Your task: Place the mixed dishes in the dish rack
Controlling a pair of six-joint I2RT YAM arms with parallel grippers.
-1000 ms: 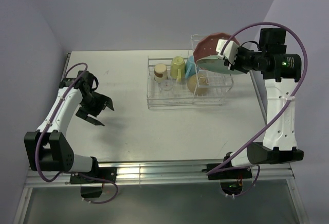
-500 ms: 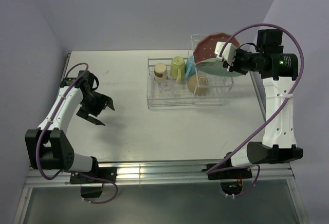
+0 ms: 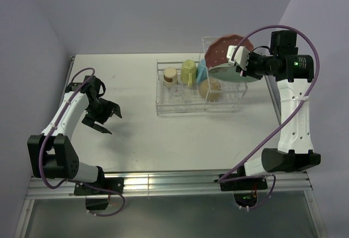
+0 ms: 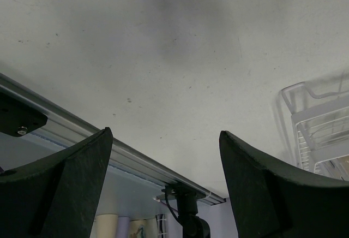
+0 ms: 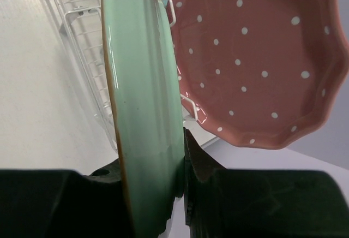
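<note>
My right gripper (image 3: 238, 63) is shut on the rim of the mint-green plate (image 3: 224, 73), held on edge over the tall slots of the white wire dish rack (image 3: 180, 108). In the right wrist view the mint-green plate (image 5: 143, 112) stands upright between my fingers, right beside the pink scalloped white-dotted plate (image 5: 256, 58). The pink plate (image 3: 220, 49) stands in a slot. The rack also holds the small tan cup (image 3: 170, 75), the yellow-green mug (image 3: 188, 71), the light-blue mug (image 3: 202, 72), the cream bowl (image 3: 210, 89) and the clear glass (image 3: 176, 91). My left gripper (image 3: 104, 117) is open and empty over the bare table.
The rack's corner (image 4: 322, 123) shows at the right of the left wrist view, with the table's metal front rail (image 4: 136, 159) below. Purple walls close in on the left, back and right of the white table (image 3: 131, 134).
My right gripper has lowered the mint-green plate a little beside the pink plate. The left arm has hardly moved.
</note>
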